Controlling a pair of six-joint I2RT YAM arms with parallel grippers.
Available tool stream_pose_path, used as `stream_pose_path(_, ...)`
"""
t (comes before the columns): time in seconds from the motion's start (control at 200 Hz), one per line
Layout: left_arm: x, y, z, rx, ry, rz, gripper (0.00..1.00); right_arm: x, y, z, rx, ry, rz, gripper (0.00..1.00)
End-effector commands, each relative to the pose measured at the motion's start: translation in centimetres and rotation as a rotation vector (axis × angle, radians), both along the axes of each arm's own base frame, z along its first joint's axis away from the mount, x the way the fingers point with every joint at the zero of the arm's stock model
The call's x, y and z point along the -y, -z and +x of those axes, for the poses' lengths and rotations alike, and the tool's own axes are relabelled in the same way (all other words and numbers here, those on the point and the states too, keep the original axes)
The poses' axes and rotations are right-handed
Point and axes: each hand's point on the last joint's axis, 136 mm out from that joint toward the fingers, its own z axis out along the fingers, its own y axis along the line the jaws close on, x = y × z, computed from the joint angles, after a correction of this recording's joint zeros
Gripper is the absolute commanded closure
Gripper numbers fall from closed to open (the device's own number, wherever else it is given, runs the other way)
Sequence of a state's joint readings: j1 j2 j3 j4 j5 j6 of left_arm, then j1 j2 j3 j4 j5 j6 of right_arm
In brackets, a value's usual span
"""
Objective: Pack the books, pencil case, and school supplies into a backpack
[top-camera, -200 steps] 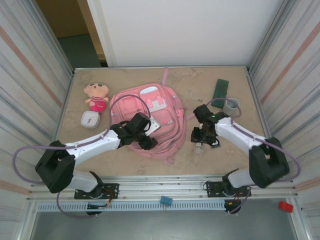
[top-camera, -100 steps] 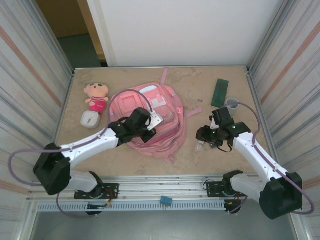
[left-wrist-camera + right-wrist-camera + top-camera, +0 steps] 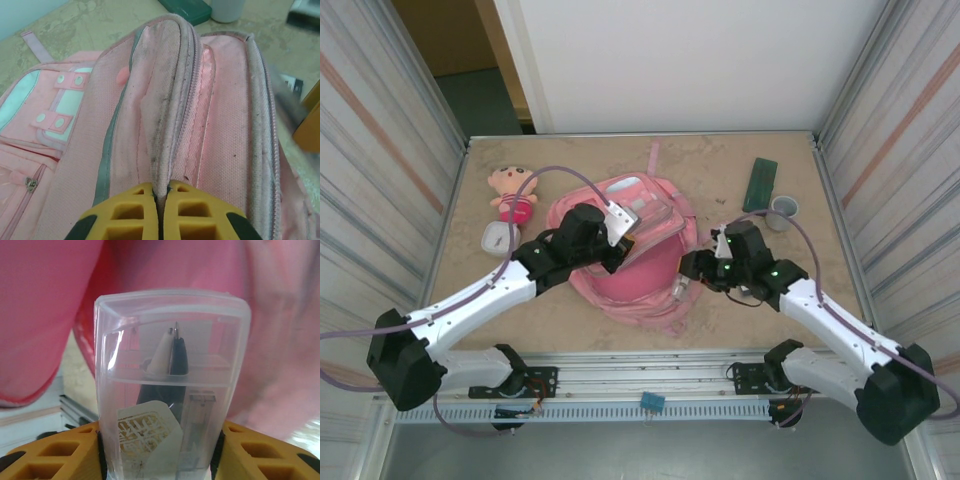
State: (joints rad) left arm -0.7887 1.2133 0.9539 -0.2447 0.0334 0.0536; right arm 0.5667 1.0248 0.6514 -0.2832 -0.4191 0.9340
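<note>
The pink backpack [image 3: 632, 282] lies mid-table, and its zipped opening is pulled up so the darker pink inside shows. My left gripper [image 3: 161, 192] is shut on the backpack's zipper edge [image 3: 172, 100] and holds that rim raised. At the backpack's right side, my right gripper [image 3: 686, 277] is shut on a clear plastic box of school supplies [image 3: 170, 380]. Pens and a printed card show inside the box. The box points at the pink fabric [image 3: 45, 315] close ahead. The dark green pencil case [image 3: 760, 184] lies at the back right. The books are out of view.
A grey cylinder [image 3: 782, 212] stands just in front of the pencil case. A plush doll [image 3: 513, 192] and a small white square item [image 3: 498, 238] lie left of the backpack. Metal walls close in both sides of the table [image 3: 570, 325].
My left gripper closed on the backpack's zipper edge and lifted it back, opening the bag. My right arm carried the clear box left, up to the backpack's side.
</note>
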Motion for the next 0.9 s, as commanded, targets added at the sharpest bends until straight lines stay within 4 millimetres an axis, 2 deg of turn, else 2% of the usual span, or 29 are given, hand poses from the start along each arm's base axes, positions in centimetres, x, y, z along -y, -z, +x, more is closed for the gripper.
stream_pose_path(0.0,1.2,-8.1,1.1,0.126,-0.008,-0.241,1.00,-3.2,-2.5,2.4,0.044,0.072,0.162,0.46)
stream_pose_path(0.09,0.9,-8.5,1.2,0.122,-0.021,-0.269,1.00,-5.1,-2.3,3.3,0.025,0.096,0.241,0.40)
stream_pose_path(0.145,0.7,-8.7,1.1,0.127,-0.025,-0.284,1.00,-5.7,-2.4,3.9,0.031,0.095,0.262,0.27)
stream_pose_path(0.195,0.4,-8.8,1.1,0.126,-0.035,-0.290,1.00,-5.4,-1.9,4.2,0.034,0.112,0.247,0.20)
stream_pose_path(0.306,-0.5,-8.6,1.1,0.131,-0.066,-0.287,1.00,-4.4,-0.9,3.7,0.015,0.133,0.193,0.18)
stream_pose_path(0.461,-1.8,-8.1,1.3,0.120,-0.106,-0.312,1.00,-4.1,1.2,1.4,-0.041,0.132,0.151,0.25)
stream_pose_path(0.601,-1.8,-7.6,1.4,0.106,-0.109,-0.323,1.00,-6.7,2.6,-0.1,-0.064,0.088,0.164,0.36)
stream_pose_path(0.772,-1.3,-7.5,1.3,0.080,-0.092,-0.345,1.00,-10.9,3.3,0.6,-0.062,0.063,0.208,0.47)
stream_pose_path(0.897,-1.1,-7.9,1.2,0.079,-0.082,-0.361,1.00,-13.1,5.1,1.7,-0.072,0.057,0.181,0.53)
